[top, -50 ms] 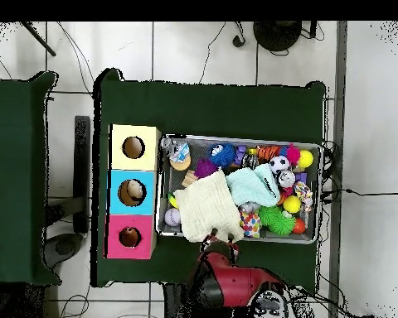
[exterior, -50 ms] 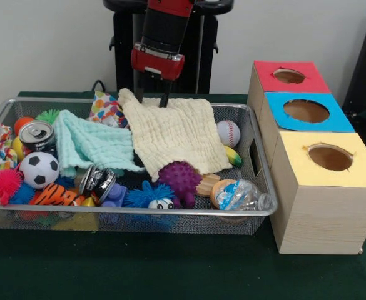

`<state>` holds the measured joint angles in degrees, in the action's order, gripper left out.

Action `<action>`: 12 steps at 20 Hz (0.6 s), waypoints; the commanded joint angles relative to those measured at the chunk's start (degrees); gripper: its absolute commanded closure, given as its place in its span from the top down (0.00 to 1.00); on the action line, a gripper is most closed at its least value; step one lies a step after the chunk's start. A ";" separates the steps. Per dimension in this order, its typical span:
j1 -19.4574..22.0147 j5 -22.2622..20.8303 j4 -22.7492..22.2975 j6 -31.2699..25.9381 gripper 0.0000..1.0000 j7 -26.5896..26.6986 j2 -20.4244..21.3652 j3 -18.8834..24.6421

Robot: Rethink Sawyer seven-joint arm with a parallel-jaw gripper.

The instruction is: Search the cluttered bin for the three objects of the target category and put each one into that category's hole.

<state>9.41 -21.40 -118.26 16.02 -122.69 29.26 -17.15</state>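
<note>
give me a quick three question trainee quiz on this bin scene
1. True or false: the tool hangs over the mesh bin's far edge, above the cream cloth.
2. Which box top is nearest the camera in the front view? A red, B blue, C yellow.
3. Fill in: the soccer ball sits just below an open ___.

Key:
1. True
2. C, the yellow box
3. Can; the can lies beside the mint cloth.
</note>
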 commanded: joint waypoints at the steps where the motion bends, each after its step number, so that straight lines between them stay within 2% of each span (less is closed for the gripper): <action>1: -1.25 5.30 7.13 7.16 1.00 -7.19 -6.78 -0.93; 12: -1.74 7.71 8.61 9.45 1.00 -5.55 -9.40 -1.57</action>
<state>7.52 -17.50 -117.57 23.28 -122.69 24.62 -20.14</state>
